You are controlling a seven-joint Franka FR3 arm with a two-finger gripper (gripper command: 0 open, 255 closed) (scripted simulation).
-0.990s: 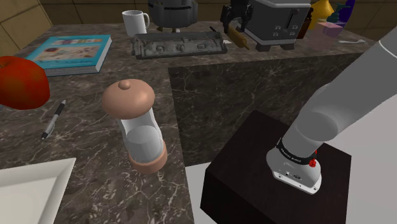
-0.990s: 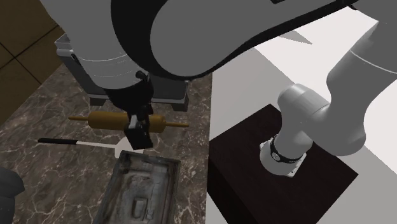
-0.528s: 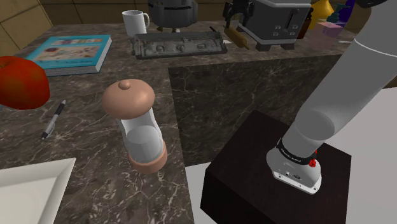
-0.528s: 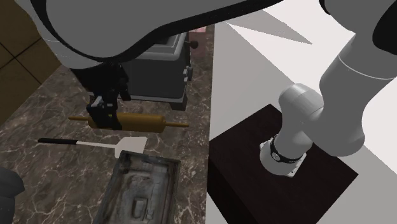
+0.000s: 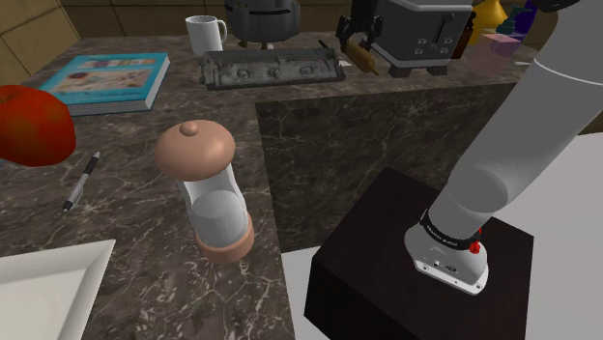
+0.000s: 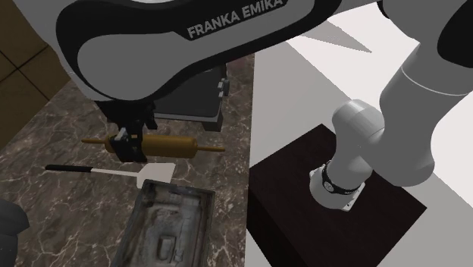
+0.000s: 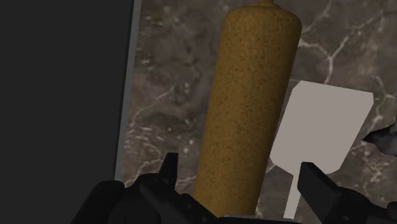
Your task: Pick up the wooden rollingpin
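Note:
The wooden rolling pin (image 6: 173, 146) lies flat on the dark marble counter in front of the toaster (image 6: 189, 98). Part of my black gripper (image 6: 126, 147) hides the pin's end toward the second exterior view's left. In the wrist view the pin (image 7: 245, 108) runs lengthwise between my fingers, which stand apart on either side without touching it. The gripper (image 7: 242, 188) is open. From the shoulder camera the gripper (image 5: 356, 37) hangs at the far counter just above the pin (image 5: 367, 61).
A white spatula (image 6: 114, 172) lies beside the pin, its blade (image 7: 321, 127) under my right finger. A grey baking pan (image 6: 170, 227) sits just in front of it. A book (image 5: 106, 79), grinder (image 5: 208, 188), apple (image 5: 34, 126) and pen (image 5: 82, 181) stand nearer the shoulder camera.
My gripper slid from the pin's middle toward its end at the second exterior view's left, then dropped a little closer to it. The pin has not moved.

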